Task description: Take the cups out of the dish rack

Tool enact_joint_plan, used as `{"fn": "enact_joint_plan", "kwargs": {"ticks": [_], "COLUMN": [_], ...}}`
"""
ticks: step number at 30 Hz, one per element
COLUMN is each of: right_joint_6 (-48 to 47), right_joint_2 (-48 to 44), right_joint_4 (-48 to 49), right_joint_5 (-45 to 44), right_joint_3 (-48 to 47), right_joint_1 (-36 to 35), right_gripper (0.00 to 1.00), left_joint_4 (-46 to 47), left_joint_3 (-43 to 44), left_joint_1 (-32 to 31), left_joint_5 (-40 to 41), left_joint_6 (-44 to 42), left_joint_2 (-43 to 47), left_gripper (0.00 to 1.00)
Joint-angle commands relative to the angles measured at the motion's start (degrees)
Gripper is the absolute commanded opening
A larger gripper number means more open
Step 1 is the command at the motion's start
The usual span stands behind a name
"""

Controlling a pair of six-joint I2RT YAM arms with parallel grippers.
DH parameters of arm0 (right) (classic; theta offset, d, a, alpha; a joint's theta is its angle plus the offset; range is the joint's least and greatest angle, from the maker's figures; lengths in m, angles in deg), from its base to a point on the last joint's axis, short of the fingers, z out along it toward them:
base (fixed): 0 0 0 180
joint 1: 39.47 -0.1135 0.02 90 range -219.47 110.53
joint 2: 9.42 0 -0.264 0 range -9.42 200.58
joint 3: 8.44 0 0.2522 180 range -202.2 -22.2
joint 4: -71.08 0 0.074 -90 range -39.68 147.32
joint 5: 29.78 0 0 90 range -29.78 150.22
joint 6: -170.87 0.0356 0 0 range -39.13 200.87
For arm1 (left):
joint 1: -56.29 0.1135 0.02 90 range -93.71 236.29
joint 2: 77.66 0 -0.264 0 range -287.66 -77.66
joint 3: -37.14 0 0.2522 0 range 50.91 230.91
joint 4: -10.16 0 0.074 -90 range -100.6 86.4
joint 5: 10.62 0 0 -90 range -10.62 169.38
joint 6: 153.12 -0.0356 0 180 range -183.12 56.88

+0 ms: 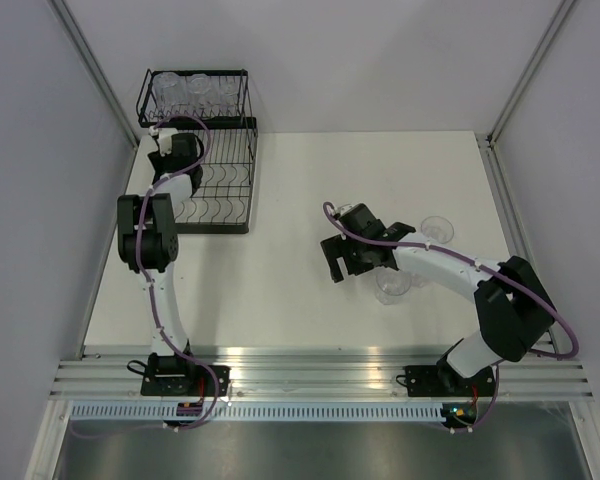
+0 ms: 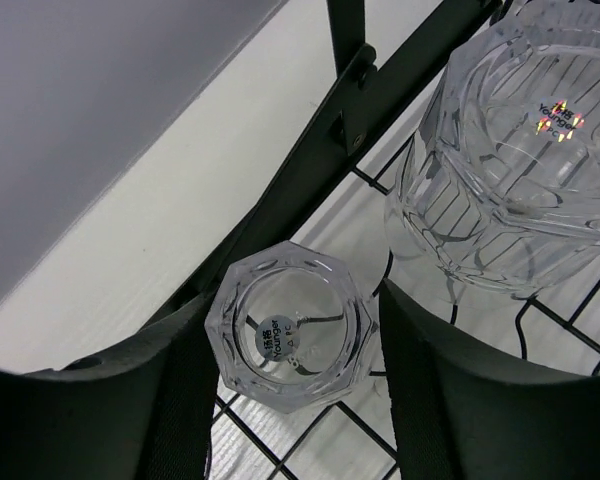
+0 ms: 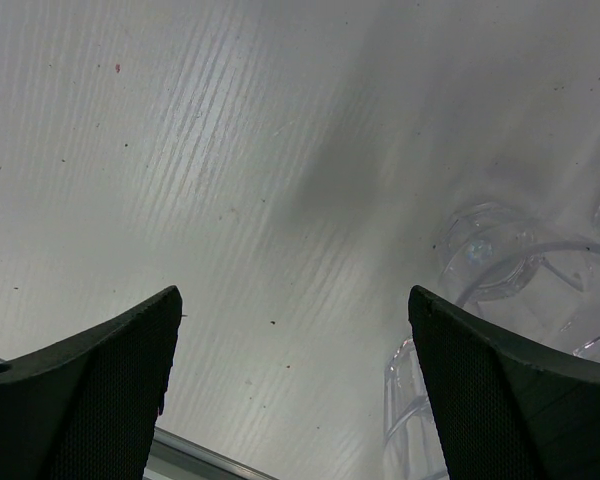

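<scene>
**Left gripper closes on a cup in the rack; right gripper hangs open over the table**

At the far left of the white table (image 1: 280, 300) stands the dish rack (image 1: 232, 190), black wire on a black base. Its upper tier holds a row of clear cups (image 1: 195, 92). The left gripper (image 2: 294, 310) reaches into the rack and is closing on one small cup (image 2: 292, 352), with a dark finger (image 2: 140, 410) at each side. That cup is clear, faceted plastic with an eight-sided outline, seen end on. A round sticker (image 2: 272, 333) in its middle carries print that seems to read "Younger", plus a few characters too small to make out. Just right of it a second cup (image 2: 510, 170) sits among the rack wires. It looks larger in the wrist view and is ribbed down its wall, with a similar label (image 2: 555, 118) reading "Younger" and glints of colour.

Near the table's middle the right gripper (image 1: 334, 260) hovers with its fingers spread wide and nothing between them. Its wrist view shows mostly bare tabletop in the gap. To its right more clear cups rest on the table, one (image 1: 392, 285) partly under the arm and another (image 1: 436, 229) nearer the right edge.
</scene>
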Motion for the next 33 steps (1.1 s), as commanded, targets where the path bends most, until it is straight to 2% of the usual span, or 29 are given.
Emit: {"fn": "enact_joint_plan", "kwargs": {"ticks": [1,2,5,7,8,11,14,19,26,29,32,33], "right_joint_6": [-0.72,-0.72,-0.81,-0.98,-1.07,-1.07,-0.98,-0.28,1.39,3.14,6.3,7.88], "right_joint_2": [0.66,0.66,0.48,0.48,0.39,-0.05,-0.83,-2.59,-9.08,-13.65,-19.37,-20.78], "right_joint_4": [0.58,0.67,0.67,0.76,0.84,1.37,2.16,4.18,11.11,17.0,26.31,28.77], "right_joint_5": [-0.5,-0.41,-0.5,-0.33,-0.33,-0.06,0.55,1.08,4.15,8.36,13.99,15.04], "right_joint_3": [-1.97,-1.79,-1.7,-1.61,-1.7,-1.35,-0.91,-0.3,3.74,7.52,13.14,16.72], "right_joint_1": [-0.22,-0.22,-0.13,-0.13,-0.22,-0.13,-0.22,-0.22,-0.22,-0.22,-0.22,-0.22], "right_gripper": [0.98,0.98,0.98,0.98,0.98,0.98,0.98,0.98,0.98,0.98,0.98,0.98], "left_joint_4": [2.43,2.87,2.35,0.16,-0.81,-3.89,-5.9,-10.92,-12.33,-12.34,-9.45,-7.0], "left_joint_3": [0.7,-0.7,-2.03,-2.12,-1.94,-3.6,-7.81,-14.59,-25.82,-30.93,-38.04,-40.59], "left_joint_1": [1.36,1.45,1.27,1.27,1.18,0.92,0.57,-0.66,-11.28,-15.76,-18.84,-19.47], "left_joint_5": [0.92,0.75,-0.31,-0.83,-0.92,-0.22,0.83,0.92,-0.04,-5.83,-16.36,-22.66], "left_joint_6": [1.33,1.68,3.26,4.05,4.32,5.55,7.57,15.12,20.48,25.84,34.01,37.07], "left_joint_2": [1.22,1.66,3.24,3.68,4.21,6.75,10.35,21.86,38.21,46.47,53.07,54.47], "left_gripper": [0.59,0.48,0.31,0.24,0.15,0.03,0.02,0.02,0.02,0.02,0.02,0.02]}}
